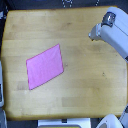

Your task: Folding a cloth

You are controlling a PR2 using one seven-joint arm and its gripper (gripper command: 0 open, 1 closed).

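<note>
The pink-magenta cloth (45, 66) lies flat and spread open on the wooden tabletop (85, 85), left of centre, turned at a slant. My gripper (101, 29) is at the end of the white arm over the table's far corner on the exterior view's right, well apart from the cloth. It is small and blurred, so I cannot tell how its jaws stand. Nothing shows in it.
The arm's white body (117, 42) runs off the exterior view's right edge. White robot parts (64, 123) sit below the table's near edge, with another white part (107, 122) at the bottom right. A grey object (1, 87) stands at the left edge.
</note>
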